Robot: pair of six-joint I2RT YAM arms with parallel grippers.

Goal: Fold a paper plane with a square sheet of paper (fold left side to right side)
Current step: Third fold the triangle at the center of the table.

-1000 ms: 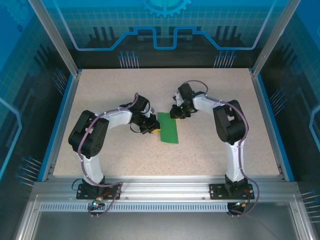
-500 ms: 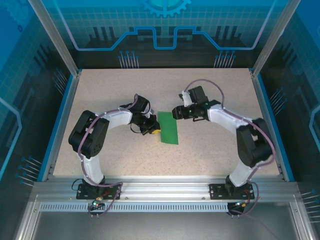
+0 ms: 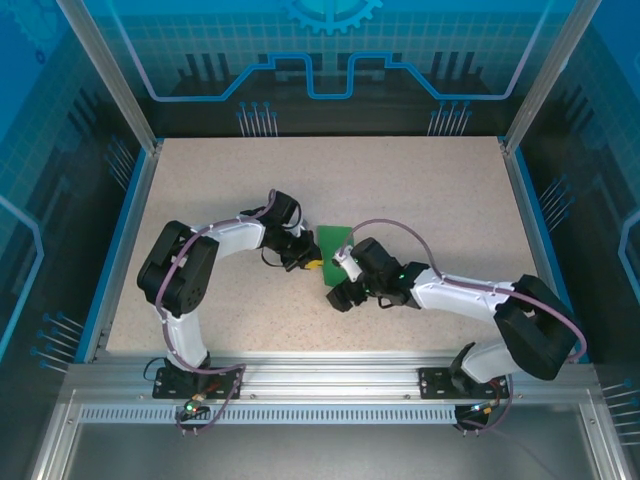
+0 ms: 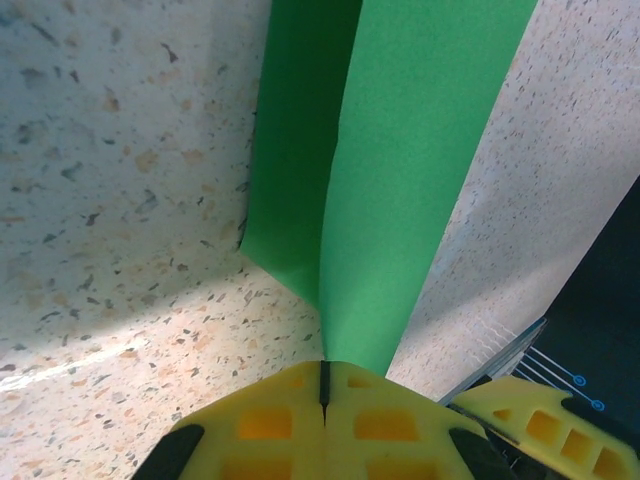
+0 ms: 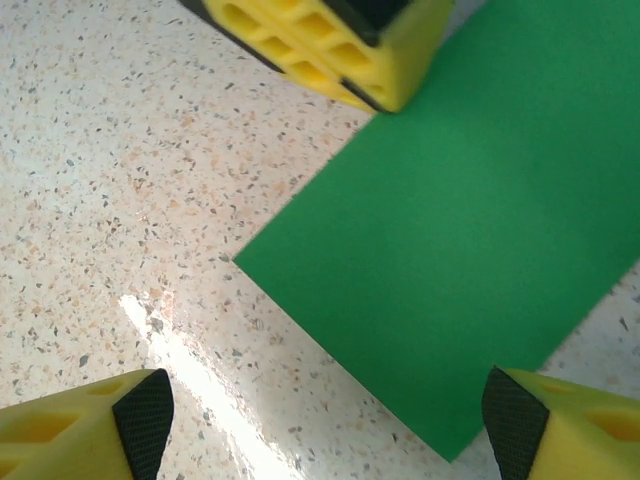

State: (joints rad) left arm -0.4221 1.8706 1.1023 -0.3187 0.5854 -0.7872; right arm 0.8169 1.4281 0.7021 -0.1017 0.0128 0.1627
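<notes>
Green, matte and thin, the square sheet of paper (image 3: 335, 240) lies as a narrow doubled strip at the middle of the speckled beige tabletop (image 3: 430, 190), running from far to near. The yellow-fingered left gripper (image 4: 322, 385) is closed, pinching the strip's left edge where the two layers meet, and one layer lifts slightly off the surface there. The yellow-fingered right gripper (image 5: 330, 410) hovers over the strip's near end with its jaws spread wide, holding nothing. I judge the sheet nearly weightless, floppy, quick to slide on the smooth top and easily dented. It is best taken by an edge or corner while the other side is pinned. The left arm's fingers, touching the paper, are the likeliest obstacle, while the blue side rim (image 3: 128, 230) stands well apart.
</notes>
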